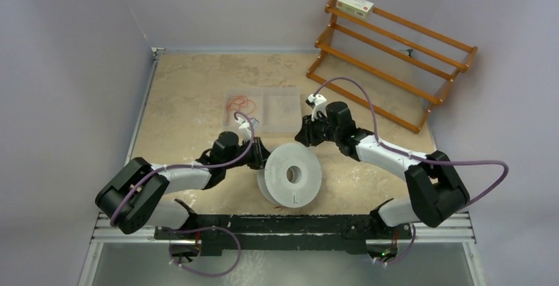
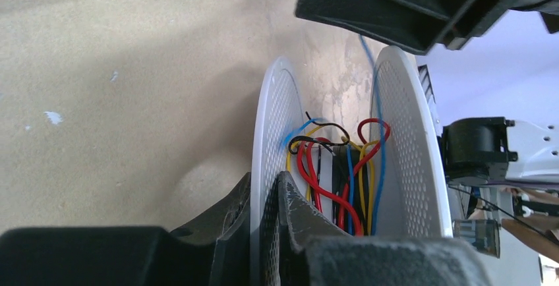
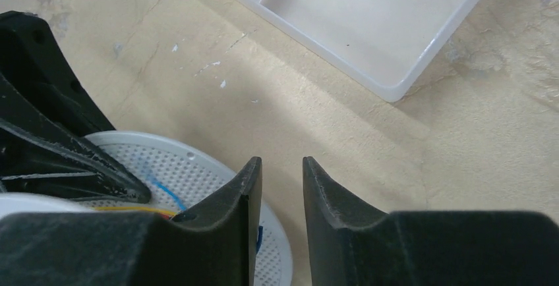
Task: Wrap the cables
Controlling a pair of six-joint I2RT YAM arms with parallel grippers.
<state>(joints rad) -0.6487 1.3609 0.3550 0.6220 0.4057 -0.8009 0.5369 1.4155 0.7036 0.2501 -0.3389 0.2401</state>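
A white perforated spool (image 1: pixel 293 175) is held tilted at mid table. In the left wrist view, red (image 2: pixel 329 197), blue (image 2: pixel 380 134), yellow and black cables lie wound between its two flanges (image 2: pixel 402 147). My left gripper (image 1: pixel 260 151) is shut on the spool's left flange, one finger on each side (image 2: pixel 265 177). My right gripper (image 1: pixel 304 134) hovers just behind the spool; its jaws (image 3: pixel 279 161) stand a little apart with nothing between them. A blue cable (image 3: pixel 165 190) runs over the flange (image 3: pixel 198 167) beside its left finger. Loose red-orange cables (image 1: pixel 237 103) lie in a tray.
A clear two-compartment tray (image 1: pixel 283 108) sits behind the spool and also shows in the right wrist view (image 3: pixel 369 9). A wooden rack (image 1: pixel 395 55) with a small box (image 1: pixel 354 2) stands at the back right. Walls close the table's left and far sides.
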